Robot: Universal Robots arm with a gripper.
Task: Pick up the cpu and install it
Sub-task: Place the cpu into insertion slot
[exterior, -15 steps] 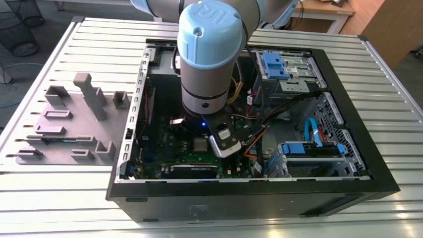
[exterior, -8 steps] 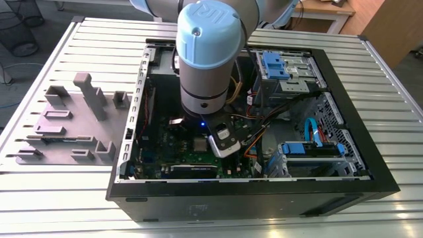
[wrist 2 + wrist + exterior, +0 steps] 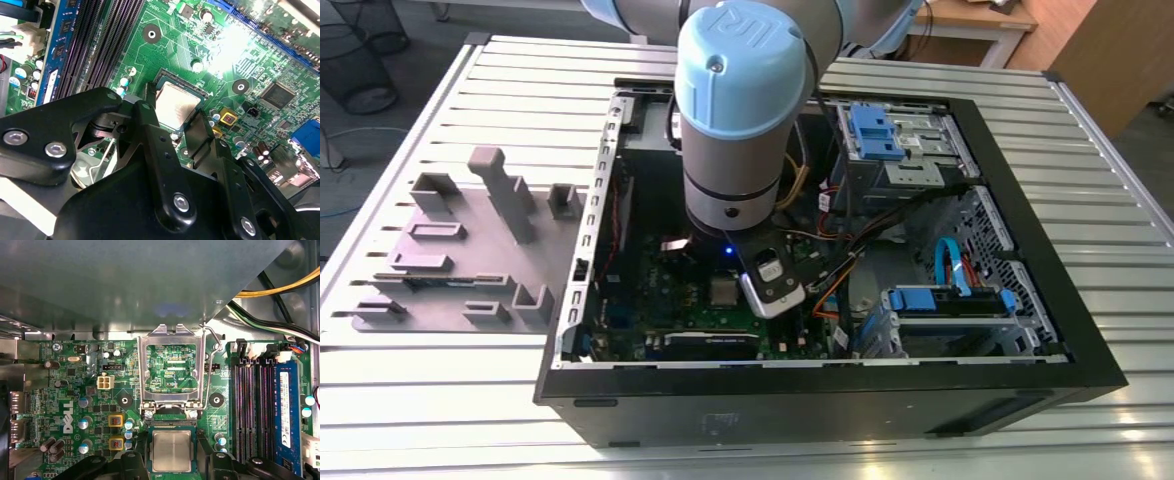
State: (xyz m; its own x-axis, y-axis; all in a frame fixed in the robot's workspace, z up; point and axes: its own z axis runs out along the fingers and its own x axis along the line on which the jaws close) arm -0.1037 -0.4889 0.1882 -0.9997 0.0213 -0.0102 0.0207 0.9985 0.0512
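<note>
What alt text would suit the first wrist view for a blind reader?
A silvery square cpu sits in its socket on a green motherboard, the black gripper on either side of it. Beside it the hinged metal socket frame stands flipped open, with dark memory slots nearby.

White logo lettering on motherboard (image 3: 45, 400), beside capacitors (image 3: 84, 423), first wrist view. Small white silkscreen codes by socket frame (image 3: 171, 365) and along board edge: too small to read. White sticker on blue memory module (image 3: 286, 410): print illegible. cpu (image 3: 171, 450) top: nothing legible. Raised letter mark on arm's blue joint cap (image 3: 740, 55), exterior view.
</note>
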